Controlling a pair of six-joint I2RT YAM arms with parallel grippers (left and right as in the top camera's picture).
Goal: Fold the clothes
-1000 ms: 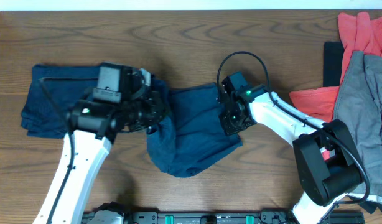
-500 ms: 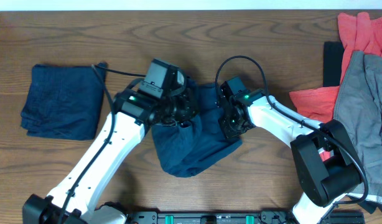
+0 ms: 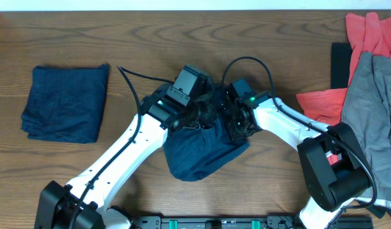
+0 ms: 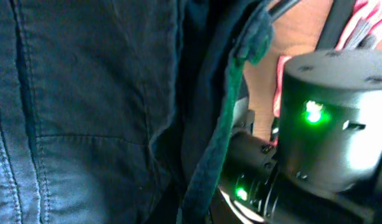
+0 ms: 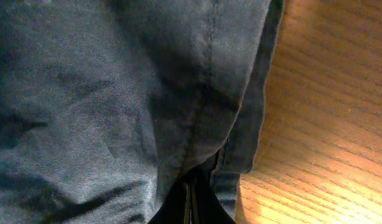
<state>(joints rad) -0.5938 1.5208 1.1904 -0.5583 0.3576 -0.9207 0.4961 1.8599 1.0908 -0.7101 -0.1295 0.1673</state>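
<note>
Dark navy shorts lie bunched at the table's middle, partly doubled over. My left gripper is over their upper edge, shut on a fold of the shorts. In the left wrist view the denim fills the left half of the frame, its hem hangs close, and the fingers are hidden. My right gripper is right beside the left one. Its fingers are pinched shut on the shorts' edge. A folded navy garment lies at the left. Red and grey garments are piled at the right.
The right arm's wrist housing, with a green light, is very close to my left gripper. A black flat object lies beside the red garment. Bare wood table shows right of the shorts' edge.
My left arm has swept right from the folded navy garment to the right gripper, carrying the shorts' left side over the rest. The right gripper has stayed put.
</note>
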